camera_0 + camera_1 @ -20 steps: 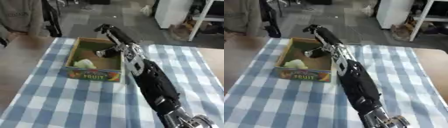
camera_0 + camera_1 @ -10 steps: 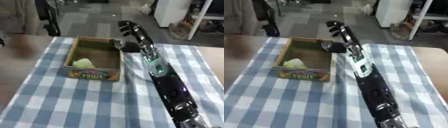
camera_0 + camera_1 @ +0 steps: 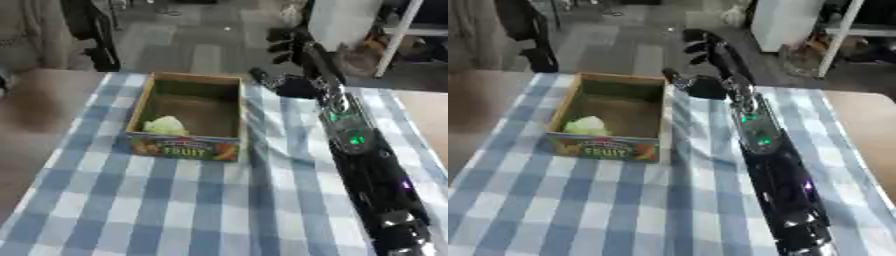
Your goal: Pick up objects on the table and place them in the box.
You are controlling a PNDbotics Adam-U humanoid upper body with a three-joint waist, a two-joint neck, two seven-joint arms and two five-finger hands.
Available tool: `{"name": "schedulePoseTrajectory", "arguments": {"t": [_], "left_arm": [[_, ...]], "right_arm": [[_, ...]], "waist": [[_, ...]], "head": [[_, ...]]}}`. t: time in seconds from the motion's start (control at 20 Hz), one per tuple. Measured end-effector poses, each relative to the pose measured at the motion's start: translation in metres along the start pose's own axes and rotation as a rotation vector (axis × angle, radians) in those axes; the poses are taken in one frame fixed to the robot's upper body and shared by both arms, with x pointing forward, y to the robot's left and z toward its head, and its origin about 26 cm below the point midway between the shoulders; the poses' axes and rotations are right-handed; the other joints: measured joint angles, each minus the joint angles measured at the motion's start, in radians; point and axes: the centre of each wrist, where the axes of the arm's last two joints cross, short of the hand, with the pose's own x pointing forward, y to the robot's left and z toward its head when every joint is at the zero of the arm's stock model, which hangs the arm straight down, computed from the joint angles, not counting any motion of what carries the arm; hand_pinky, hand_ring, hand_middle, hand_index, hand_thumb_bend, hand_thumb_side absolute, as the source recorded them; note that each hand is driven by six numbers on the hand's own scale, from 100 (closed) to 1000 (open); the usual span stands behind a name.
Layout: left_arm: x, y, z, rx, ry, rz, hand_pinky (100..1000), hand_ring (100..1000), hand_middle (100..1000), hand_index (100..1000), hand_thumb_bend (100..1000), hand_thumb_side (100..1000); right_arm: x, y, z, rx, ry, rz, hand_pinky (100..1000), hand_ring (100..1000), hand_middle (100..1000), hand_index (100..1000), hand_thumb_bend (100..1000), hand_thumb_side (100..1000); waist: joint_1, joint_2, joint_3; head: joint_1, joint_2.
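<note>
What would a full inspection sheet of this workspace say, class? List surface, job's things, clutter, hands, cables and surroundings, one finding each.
Surface: table under a blue and white checked cloth.
Job's things: open box with a FRUIT label on its front wall; a pale green item lies in its near left corner.
Clutter: nothing seen on the cloth.
Hands: right hand raised over the cloth near its far edge, right of the box, fingers spread and holding nothing; left hand not in view.
Cables: nothing seen.
Surroundings: grey floor beyond the table, a white cabinet at the upper right.
</note>
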Motion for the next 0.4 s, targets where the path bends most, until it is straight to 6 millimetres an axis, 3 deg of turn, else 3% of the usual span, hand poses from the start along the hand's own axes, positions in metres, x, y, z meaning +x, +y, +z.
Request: {"name": "schedulePoseTrajectory", "arguments": {"t": [0.4], "left_arm": [[0.000,0.000,0.000,0.004,0.000,-0.002,604,561,570,656,100,607]], "right_arm": [[-0.007,-0.006,0.012,-0.028,0.029,-0.058,654,739,756,835,499,188]], "waist": [[-0.006,0.003,0.000]], "head": [[0.000,0.000]]}}
